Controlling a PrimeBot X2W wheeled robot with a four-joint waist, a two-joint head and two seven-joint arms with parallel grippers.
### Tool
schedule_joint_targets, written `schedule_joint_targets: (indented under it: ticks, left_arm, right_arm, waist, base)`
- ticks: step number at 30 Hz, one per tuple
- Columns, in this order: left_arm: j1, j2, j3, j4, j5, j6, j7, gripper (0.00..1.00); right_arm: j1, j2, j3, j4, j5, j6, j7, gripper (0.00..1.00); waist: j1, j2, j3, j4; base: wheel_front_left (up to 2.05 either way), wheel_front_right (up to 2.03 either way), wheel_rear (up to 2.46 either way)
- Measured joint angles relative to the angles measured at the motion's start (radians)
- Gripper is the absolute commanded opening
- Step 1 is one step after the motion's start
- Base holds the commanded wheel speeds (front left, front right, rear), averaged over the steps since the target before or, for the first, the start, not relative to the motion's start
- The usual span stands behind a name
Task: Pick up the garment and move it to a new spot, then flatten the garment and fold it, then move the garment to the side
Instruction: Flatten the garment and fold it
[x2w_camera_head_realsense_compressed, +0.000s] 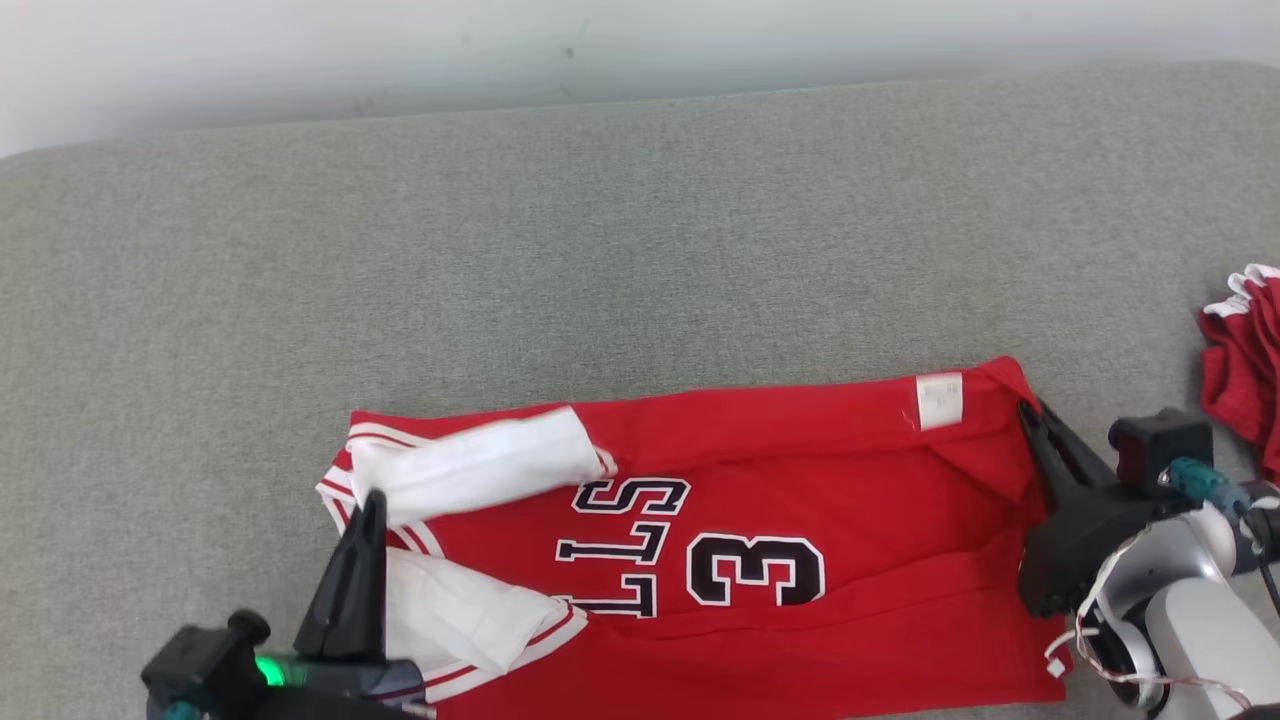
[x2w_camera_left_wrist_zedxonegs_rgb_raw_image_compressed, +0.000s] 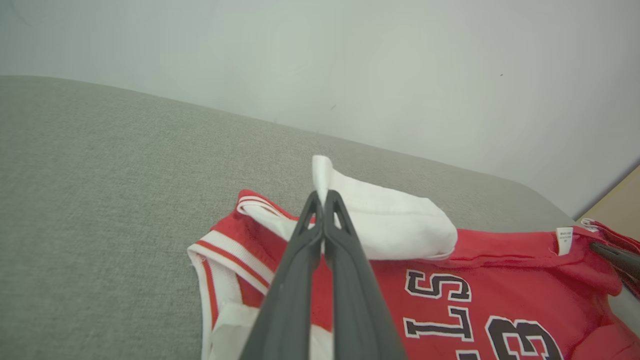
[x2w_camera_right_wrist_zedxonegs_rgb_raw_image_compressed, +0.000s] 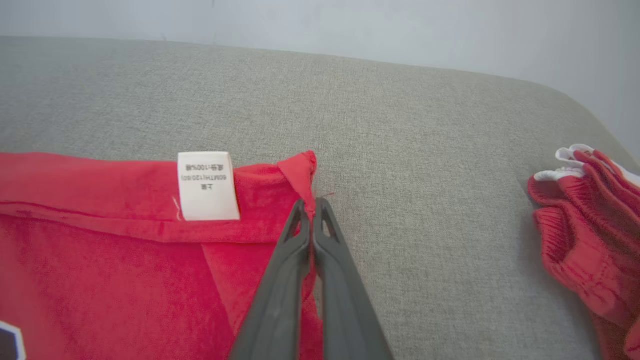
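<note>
Garment (x2w_camera_head_realsense_compressed: 800, 480) is spread on a grey padded bench (x2w_camera_head_realsense_compressed: 600, 250) by a pale wall (x2w_camera_head_realsense_compressed: 600, 40); white sleeve (x2w_camera_left_wrist_zedxonegs_rgb_raw_image_compressed: 400, 225) clamped in left gripper (x2w_camera_left_wrist_zedxonegs_rgb_raw_image_compressed: 322, 197) jaws, red corner (x2w_camera_right_wrist_zedxonegs_rgb_raw_image_compressed: 297, 170) in right gripper (x2w_camera_right_wrist_zedxonegs_rgb_raw_image_compressed: 311, 205) jaws, label (x2w_camera_right_wrist_zedxonegs_rgb_raw_image_compressed: 208, 185) print readable in right wrist view.

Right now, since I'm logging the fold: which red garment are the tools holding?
The jersey with the number 3: left tool pinches a white sleeve, right tool a red corner. The other red garment lies bunched apart.
</note>
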Motion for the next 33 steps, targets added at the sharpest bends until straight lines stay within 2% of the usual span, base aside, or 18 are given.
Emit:
schedule_joint_targets:
  ticks: [20,26,33]
  left_arm:
    - [0.118,-0.022,0.006,-0.016,-0.009,-0.018,0.000,0.00]
    - [0.127,-0.031,0.021,-0.016,-0.029,-0.018,0.000,0.00]
    - [0.157,-0.032,0.016,-0.013,-0.029,-0.026,0.000,0.00]
  right_arm:
    - [0.040,-0.023,0.015,0.028,-0.024,0.003,-0.005,0.00]
    - [0.099,-0.030,-0.007,0.018,-0.022,-0.012,-0.006,0.00]
    - [0.100,-0.030,-0.009,0.007,-0.022,-0.013,-0.006,0.00]
  waist:
    - [0.0001,0.0000,-0.004,0.030]
    - [0.0001,0.0000,-0.005,0.046]
    - [0.0001,0.0000,-0.010,0.051]
  base:
    - [0.00,0.00,0.00]
    - [0.00,0.00,0.00]
    - [0.00,0.00,0.00]
